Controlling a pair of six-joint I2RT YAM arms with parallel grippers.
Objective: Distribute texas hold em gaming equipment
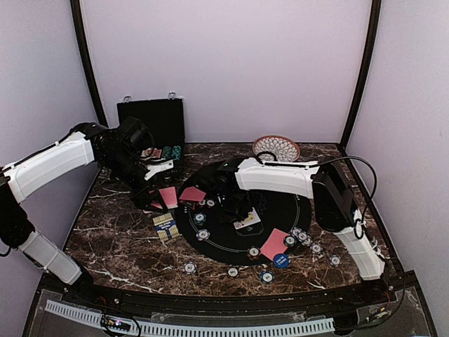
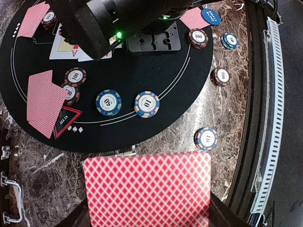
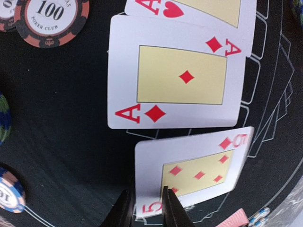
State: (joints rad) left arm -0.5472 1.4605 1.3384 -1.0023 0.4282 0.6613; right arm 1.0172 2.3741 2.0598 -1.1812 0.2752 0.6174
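Observation:
My left gripper (image 1: 156, 193) is shut on a red-backed card (image 2: 147, 189), held above the marble beside the black round mat (image 2: 156, 71); its fingers are mostly hidden under the card. My right gripper (image 3: 146, 208) hangs low over the mat's middle, jaws a narrow gap apart. A blurred five of diamonds (image 3: 199, 170) has its corner between them, one finger overlapping its face. Beyond it lie the ace of diamonds (image 3: 175, 80) and the ace of hearts (image 3: 203, 7), face up. Striped chips (image 2: 147, 104) and more red-backed cards (image 2: 45, 101) lie around the mat.
The black case (image 1: 151, 119) stands open at the back left and the patterned plate (image 1: 276, 147) at the back. A blue button (image 1: 281, 260), a red-triangle marker (image 2: 64, 120) and a yellow and blue pack (image 1: 165, 226) lie near the mat's edge.

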